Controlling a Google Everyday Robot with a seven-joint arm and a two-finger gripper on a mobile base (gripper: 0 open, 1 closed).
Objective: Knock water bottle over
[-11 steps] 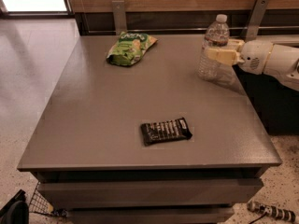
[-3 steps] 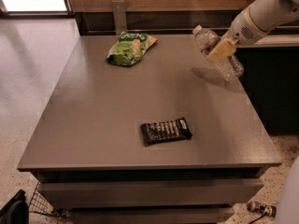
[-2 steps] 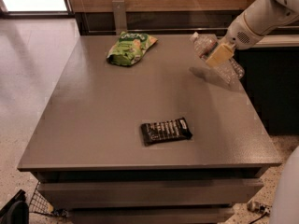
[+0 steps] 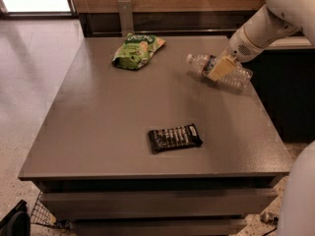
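One water bottle [image 4: 235, 75] lies nearly flat at far right of table [image 4: 108, 112], white cap pointing left toward green snack bag [image 4: 137, 49]; whether it fully rests on surface, cannot tell. Gripper [image 4: 219, 68] reaches in from right, clamped across bottle's upper part, apparently steering it onto its side. Dark candy bar [image 4: 174, 137] sits well apart, near front edge. Toppling looks all but done; release not yet made.

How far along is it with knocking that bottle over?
Nearly done: the water bottle lies on its side on the table, at the far right, cap pointing left. The claw grips its middle. What is left, I think, is for the claw to pull away.
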